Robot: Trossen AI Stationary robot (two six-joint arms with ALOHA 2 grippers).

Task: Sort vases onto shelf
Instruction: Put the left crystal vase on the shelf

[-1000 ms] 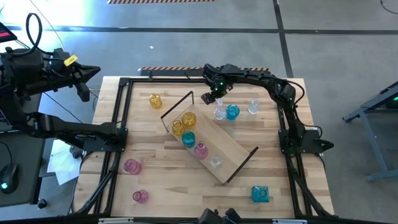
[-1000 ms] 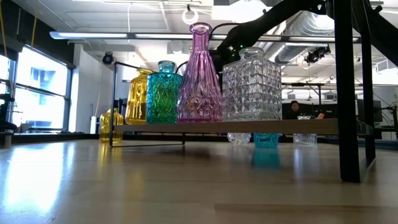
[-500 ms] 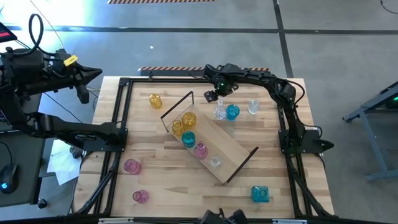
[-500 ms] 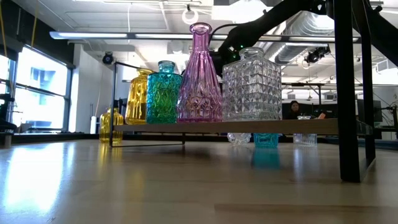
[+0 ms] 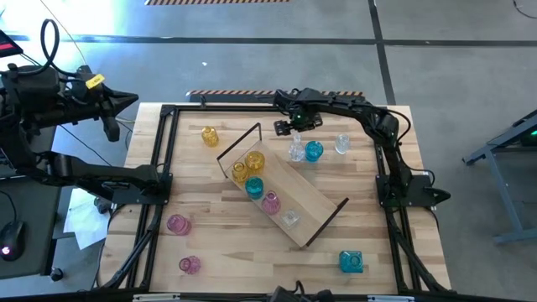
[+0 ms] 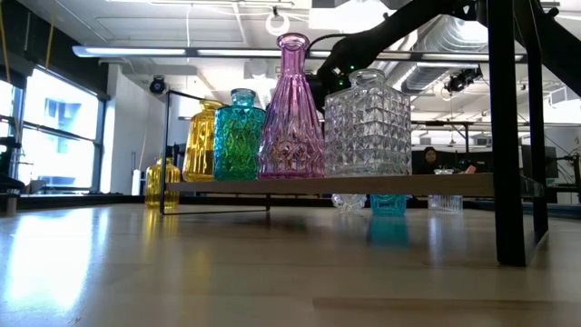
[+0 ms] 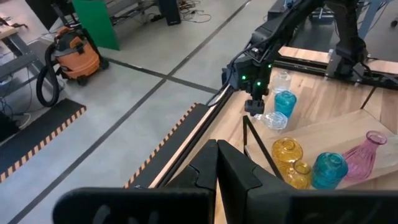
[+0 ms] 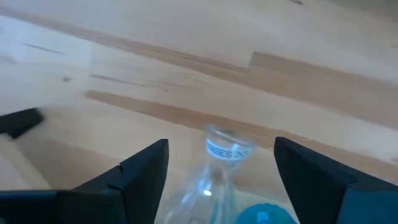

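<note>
The shelf [image 5: 289, 195] is a light-wood board with black end loops, lying slantwise mid-table. On it stand two amber vases [image 5: 247, 166], a teal one [image 5: 253, 187], a pink one [image 5: 270, 203] and a clear one [image 5: 290, 218]. My right gripper [image 5: 290, 128] is open, just above and to the far side of a clear narrow-necked vase [image 5: 296, 152] standing on the table. In the right wrist view its fingers [image 8: 144, 167] stand on either side of that vase's mouth [image 8: 227, 149], not touching. My left gripper [image 7: 217, 163] is shut and waits off the table's left side.
A teal vase [image 5: 314, 151] stands right beside the clear one, and another clear vase [image 5: 341, 144] is farther right. Loose on the table are an amber vase [image 5: 209, 136], two pink vases [image 5: 177, 224] [image 5: 190, 264] and a square teal vase [image 5: 351, 262]. The black table frame [image 5: 164, 151] rims the top.
My right gripper has turned a little at the wrist while staying over the clear narrow-necked vase. The vases and the shelf have kept still.
</note>
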